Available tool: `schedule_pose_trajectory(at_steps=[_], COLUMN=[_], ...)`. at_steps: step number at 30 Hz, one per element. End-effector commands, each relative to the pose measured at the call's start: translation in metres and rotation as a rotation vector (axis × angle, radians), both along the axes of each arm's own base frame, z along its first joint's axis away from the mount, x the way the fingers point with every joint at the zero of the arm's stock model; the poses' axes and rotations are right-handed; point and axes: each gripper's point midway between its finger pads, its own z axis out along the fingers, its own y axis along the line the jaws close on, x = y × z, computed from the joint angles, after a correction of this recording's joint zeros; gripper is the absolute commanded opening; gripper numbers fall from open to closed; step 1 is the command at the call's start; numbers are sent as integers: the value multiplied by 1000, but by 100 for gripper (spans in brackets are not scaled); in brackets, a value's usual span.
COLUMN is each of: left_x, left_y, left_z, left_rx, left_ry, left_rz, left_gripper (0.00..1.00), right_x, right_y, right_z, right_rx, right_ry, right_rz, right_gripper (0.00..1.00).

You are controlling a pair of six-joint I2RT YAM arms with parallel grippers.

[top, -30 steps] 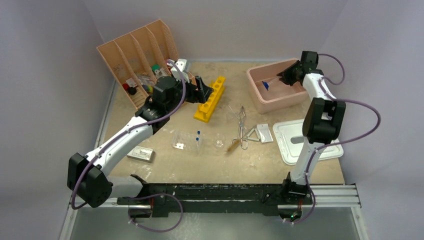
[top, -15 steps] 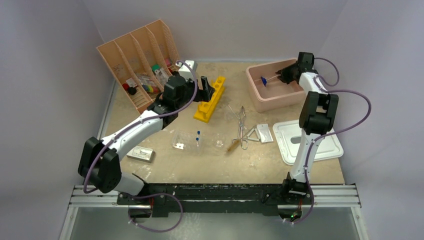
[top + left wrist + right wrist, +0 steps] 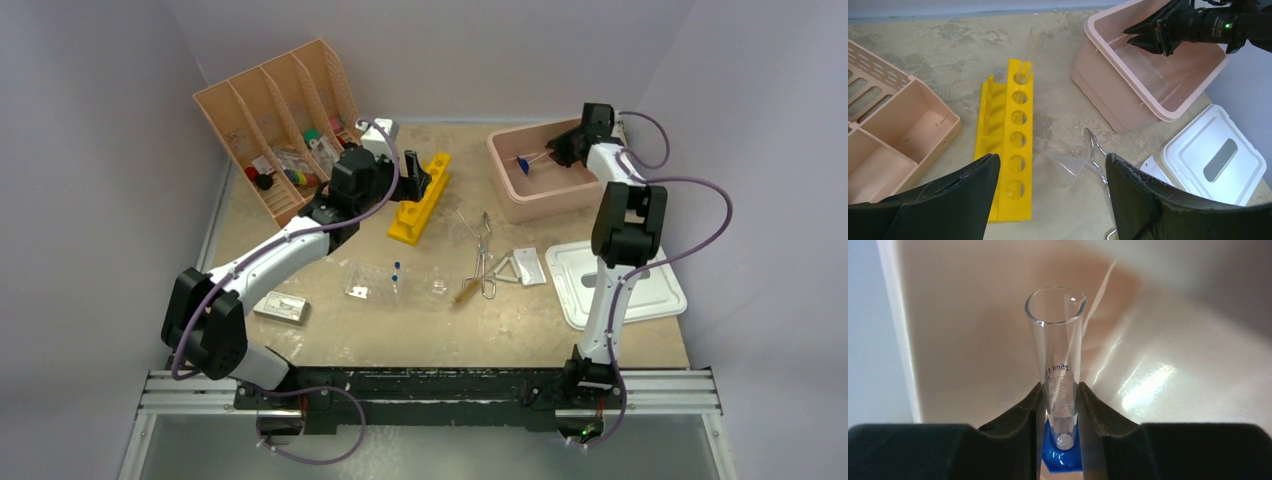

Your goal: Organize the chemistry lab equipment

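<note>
While R jaws pinch cyl. (image 3: 1058,365) over pink tub (image 3: 530,211), L jaws gape.

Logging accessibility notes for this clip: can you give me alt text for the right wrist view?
The right claw grips a clear graduated cylinder well away from its blue base, the open spout end pointing toward the camera. Behind it is the glossy inner wall of the pink tub.

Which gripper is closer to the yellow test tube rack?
Left. The left gripper hovers open above the yellow test tube rack; the right gripper is inside the pink tub, gripping a graduated cylinder.
</note>
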Motion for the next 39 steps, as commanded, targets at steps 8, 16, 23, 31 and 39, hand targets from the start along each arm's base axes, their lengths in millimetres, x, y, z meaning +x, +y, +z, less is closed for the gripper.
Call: schedule_pose_trajectory(at_steps=[8, 16, 23, 31, 39], left_x=[-2, -7, -6, -8, -15], left_y=[6, 9, 7, 10, 21], left_z=[42, 47, 46, 40, 40], left_rx=[-36, -37, -28, 2, 17], left_ry=[-90, -88, -78, -57, -36], left_rz=[10, 10, 2, 3, 39], left_gripper=[76, 76, 76, 76, 78], right_x=[-19, -23, -23, -17, -26], right_y=[23, 59, 69, 56, 53], right_z=[37, 20, -3, 14, 95], right_rx=[-212, -95, -7, -62, -233], right_ry=[-2, 18, 64, 13, -151], right_rz=[-23, 44, 30, -15, 132], right_gripper=[29, 31, 39, 44, 44])
